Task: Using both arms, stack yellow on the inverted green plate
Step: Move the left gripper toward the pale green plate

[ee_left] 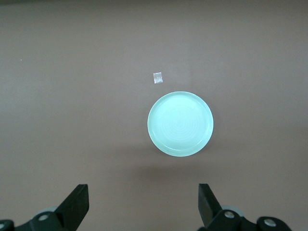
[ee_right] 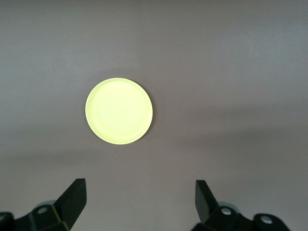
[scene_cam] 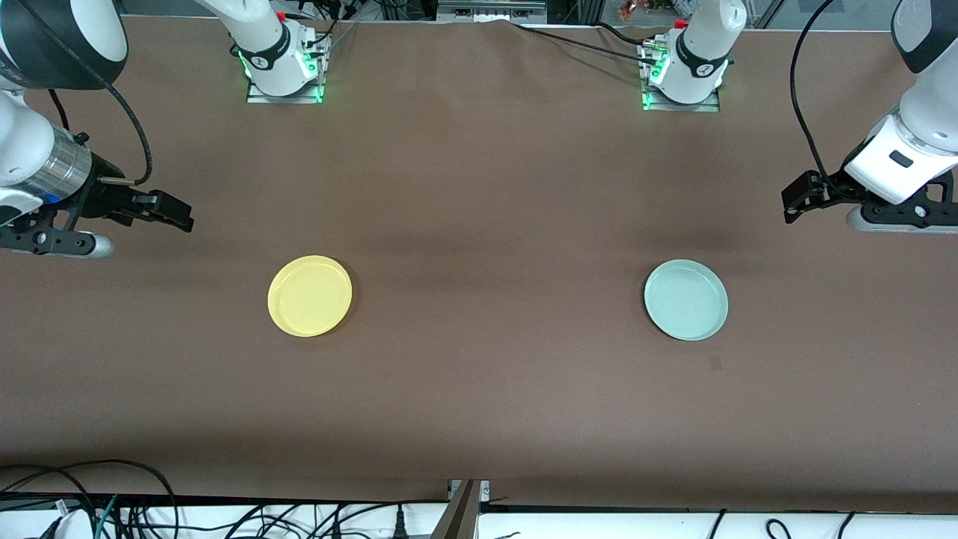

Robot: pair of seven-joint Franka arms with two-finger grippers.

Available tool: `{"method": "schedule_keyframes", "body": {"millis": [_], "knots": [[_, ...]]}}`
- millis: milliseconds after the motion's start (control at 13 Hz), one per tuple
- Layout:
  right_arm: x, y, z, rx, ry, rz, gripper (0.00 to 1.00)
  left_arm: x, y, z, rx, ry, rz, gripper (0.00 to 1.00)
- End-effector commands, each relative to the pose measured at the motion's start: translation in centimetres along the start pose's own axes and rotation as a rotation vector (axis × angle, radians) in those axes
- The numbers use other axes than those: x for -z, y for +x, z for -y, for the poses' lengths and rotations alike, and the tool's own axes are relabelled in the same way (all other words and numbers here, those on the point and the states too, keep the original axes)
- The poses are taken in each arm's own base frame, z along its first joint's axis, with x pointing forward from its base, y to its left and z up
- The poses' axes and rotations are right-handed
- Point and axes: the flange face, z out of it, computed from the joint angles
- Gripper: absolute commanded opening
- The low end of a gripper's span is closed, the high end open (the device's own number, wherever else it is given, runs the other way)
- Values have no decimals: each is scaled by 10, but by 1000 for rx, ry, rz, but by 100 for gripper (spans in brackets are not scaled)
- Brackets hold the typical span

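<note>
The yellow plate (scene_cam: 310, 296) lies flat on the brown table toward the right arm's end; it also shows in the right wrist view (ee_right: 119, 111). The pale green plate (scene_cam: 685, 299) lies flat, hollow side up, toward the left arm's end, and shows in the left wrist view (ee_left: 180, 123). My right gripper (scene_cam: 171, 212) (ee_right: 139, 188) hangs open and empty above the table's end, apart from the yellow plate. My left gripper (scene_cam: 798, 199) hangs open and empty above the other end, apart from the green plate (ee_left: 143, 192).
A small square scrap (ee_left: 157, 77) lies on the table beside the green plate, nearer to the front camera (scene_cam: 715, 364). The arm bases (scene_cam: 284, 71) (scene_cam: 685, 78) stand at the table's back edge. Cables (scene_cam: 112, 501) run along the front edge.
</note>
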Motion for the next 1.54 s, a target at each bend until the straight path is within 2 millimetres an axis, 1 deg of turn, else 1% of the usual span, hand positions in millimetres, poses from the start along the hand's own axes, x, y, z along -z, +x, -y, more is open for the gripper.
{"method": "schedule_keyframes", "body": {"millis": [0, 385, 462, 615, 769, 846, 923, 1000, 1077, 1154, 1308, 1462], "knots": [[4, 1, 0, 17, -12, -15, 100, 7, 0, 0, 7, -17, 7, 100], [4, 1, 0, 17, -12, -15, 100, 6, -1, -3, 6, -18, 16, 100], [4, 1, 0, 17, -12, -15, 100, -1, -1, -5, 9, -40, 46, 100], [3, 2, 1, 17, -13, -13, 100, -14, 1, 0, 32, -81, 83, 100], [3, 2, 0, 17, -14, -14, 100, -44, 6, 0, 11, -78, 159, 100], [4, 1, 0, 17, -14, -15, 100, -64, 11, 0, -40, -83, 195, 100], [4, 1, 0, 17, -12, -15, 100, -80, 17, -1, -95, -86, 210, 100], [4, 1, 0, 17, -14, -15, 100, -94, 27, 0, -110, -80, 219, 100], [3, 2, 0, 17, -14, -14, 100, -107, 38, 3, -117, -80, 220, 100], [3, 2, 0, 17, -14, -14, 100, -126, 49, 9, -132, -77, 218, 100], [3, 2, 0, 17, -14, -14, 100, -166, 67, 20, -225, -81, 163, 100], [3, 2, 0, 15, -13, -12, 100, -212, 80, 40, -329, -95, 134, 100]]}}
